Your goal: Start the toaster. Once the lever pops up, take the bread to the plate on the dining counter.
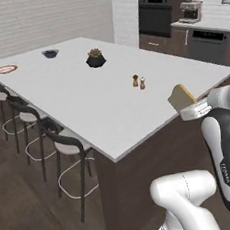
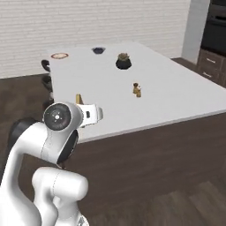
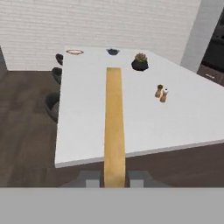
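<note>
My gripper is shut on the bread, a pale tan slice held upright on edge just above the near edge of the dining counter. In the hand view the bread runs up as a narrow tan strip from between the fingertips of the gripper. The plate, with its orange-red rim, lies at the counter's far left corner, a long way from the bread. From the right base view the plate sits at the far end and the bread peeks above my wrist. The toaster is out of view.
On the counter stand a dark potted plant, a small bowl and two shakers. Bar stools line the counter's left side. Wall ovens and a coffee machine stand behind.
</note>
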